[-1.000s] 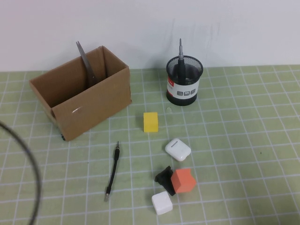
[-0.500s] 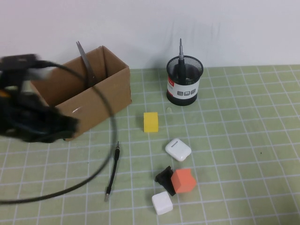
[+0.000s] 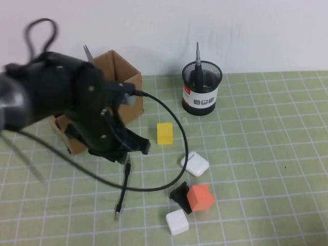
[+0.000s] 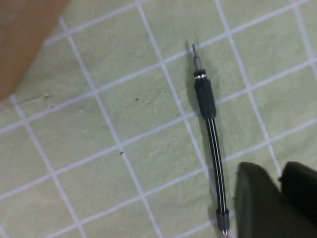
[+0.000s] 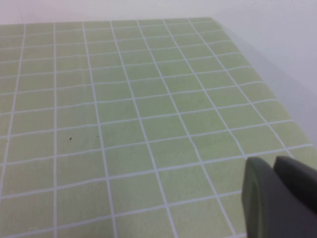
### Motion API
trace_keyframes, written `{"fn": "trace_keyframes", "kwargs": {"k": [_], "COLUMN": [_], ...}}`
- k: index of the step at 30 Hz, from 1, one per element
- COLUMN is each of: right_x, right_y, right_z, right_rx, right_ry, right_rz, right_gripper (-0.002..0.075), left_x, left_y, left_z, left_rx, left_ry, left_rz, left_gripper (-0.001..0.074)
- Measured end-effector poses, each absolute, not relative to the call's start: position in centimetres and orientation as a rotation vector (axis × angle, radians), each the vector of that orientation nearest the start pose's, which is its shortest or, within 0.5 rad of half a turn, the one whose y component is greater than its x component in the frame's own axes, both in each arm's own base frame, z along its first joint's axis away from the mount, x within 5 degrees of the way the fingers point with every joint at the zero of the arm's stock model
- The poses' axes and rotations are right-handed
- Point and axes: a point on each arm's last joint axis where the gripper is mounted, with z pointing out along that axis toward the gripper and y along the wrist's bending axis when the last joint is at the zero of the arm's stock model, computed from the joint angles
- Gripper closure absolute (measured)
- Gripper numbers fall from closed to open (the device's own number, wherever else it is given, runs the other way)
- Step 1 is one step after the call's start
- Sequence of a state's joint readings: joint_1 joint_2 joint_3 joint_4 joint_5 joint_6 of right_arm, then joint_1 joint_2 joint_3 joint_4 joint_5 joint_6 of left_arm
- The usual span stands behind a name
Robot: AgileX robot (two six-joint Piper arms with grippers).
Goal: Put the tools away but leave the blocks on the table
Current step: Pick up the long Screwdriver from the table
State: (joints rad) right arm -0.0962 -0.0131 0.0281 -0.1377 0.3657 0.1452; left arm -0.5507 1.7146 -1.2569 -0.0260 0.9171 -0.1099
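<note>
Beneath left gripper (image 4: 277, 198), thin rod (image 4: 210, 129) lies untouched.

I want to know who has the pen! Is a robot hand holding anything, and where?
Nothing is held. The left hand hovers by the thin black pen-like rod lying on the table; the right hand is shut on nothing.

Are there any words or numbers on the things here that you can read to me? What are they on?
Pen cup: a white label with a red patch and small dark marks, too small to read.
Box: no writing shows.
Blocks, white case, thin tool: no writing shows.
Left end effector hangs over the thin tool; right end effector is shut over bare table: no writing on either.
</note>
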Motion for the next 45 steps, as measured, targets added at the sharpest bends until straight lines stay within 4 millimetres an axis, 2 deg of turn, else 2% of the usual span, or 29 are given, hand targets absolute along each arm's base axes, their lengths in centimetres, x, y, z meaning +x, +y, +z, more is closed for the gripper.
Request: {"fn": "trace_keyframes", "kwargs": {"k": [4,7,21,25,27,29,30,34,36,39,45], "right_x": [5.2,5.2,5.2,5.2,5.2,5.2,5.2,5.2,5.2,5.2,5.2], "right_y": [-1.0,-1.0,-1.0,-1.0,-1.0,-1.0,-1.0,-1.0,-1.0,-1.0,-1.0], "right_z": [17.2,17.2,17.2,17.2,17.2,17.2,17.2,17.2,17.2,17.2,17.2], "right_rx": [0.139,0.139,0.139,0.139,0.139,0.139,0.139,0.139,0.139,0.139,0.139], "right_ry": [1.857,1.857,1.857,1.857,1.857,1.857,1.857,1.857,1.857,1.857,1.857], "right_rz": [-0.101,-0.101,-0.101,-0.101,-0.101,-0.101,-0.101,-0.101,-0.101,-0.101,-0.101], "right_gripper": [0.0733,0.0734,0.0733,0.0734,0.0734,0.0734,0.0734,0.0734,0.0733,0.0733,0.0733], "left_x": [30.8,31.6,33.1,33.2,33.3,33.4,33.4,33.6,33.8,34.3,34.7], "left_y": [-19.2,-19.7,-20.6,-20.6,-20.6,-20.7,-20.7,-20.9,-21.1,-21.4,-23.1], "left_z": [22.1,20.9,15.8,15.8,15.8,15.9,15.9,16.1,16.7,19.2,28.0], "left_rx": [0.586,0.578,0.59,0.591,0.594,0.601,0.609,0.637,0.635,0.626,0.676], "left_ry": [2.866,2.877,2.936,2.93,2.922,2.91,2.905,2.885,2.875,2.826,2.518], "left_rz": [-0.141,-0.137,-0.1,-0.101,-0.099,-0.101,-0.101,-0.111,-0.125,-0.153,-0.262], "left_gripper": [0.0499,0.0444,0.0426,0.0461,0.0535,0.064,0.0664,0.0678,0.0678,0.0678,0.0679]}}
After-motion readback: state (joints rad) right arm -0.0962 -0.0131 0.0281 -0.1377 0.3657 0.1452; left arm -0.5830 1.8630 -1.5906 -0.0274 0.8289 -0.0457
